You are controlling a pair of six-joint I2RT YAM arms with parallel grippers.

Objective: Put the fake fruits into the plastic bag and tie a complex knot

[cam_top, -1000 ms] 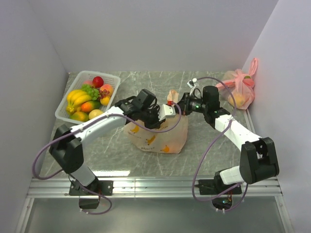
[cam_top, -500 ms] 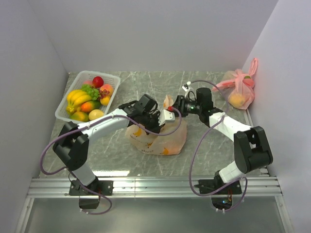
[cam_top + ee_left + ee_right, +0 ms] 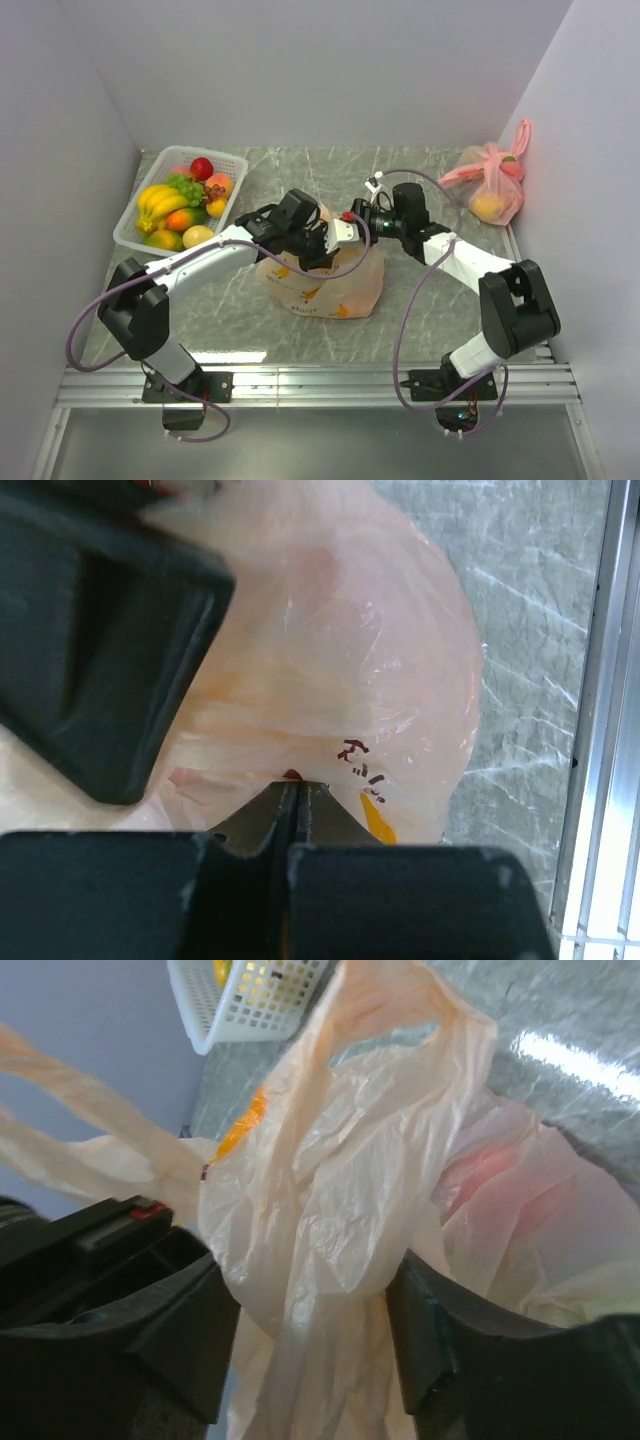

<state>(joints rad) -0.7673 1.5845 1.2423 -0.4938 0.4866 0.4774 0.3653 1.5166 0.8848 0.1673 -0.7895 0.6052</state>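
Presently: thin translucent peach-orange plastic bag (image 3: 325, 280) stood mid-worktop (image 3: 430, 300), a pinkish fruit showing inside. Left end effector (image 3: 291, 795) was clamped, apparently on its film; right end effector (image 3: 310, 1330) gaped around a loose handle. Glossy fake fruits (image 3: 180, 205) lay in white mesh basket (image 3: 135, 240); knot not yet tied.

— Where does the plastic bag (image 3: 325, 285) sit?
— In the middle of the table (image 3: 430, 300), between my arms. My left gripper (image 3: 290, 795) meets its top from the left, my right gripper (image 3: 310, 1300) from the right.
— And the fake fruits (image 3: 180, 205)?
— In the basket (image 3: 128, 237), far left. A tied bag (image 3: 490, 190) lies far right.
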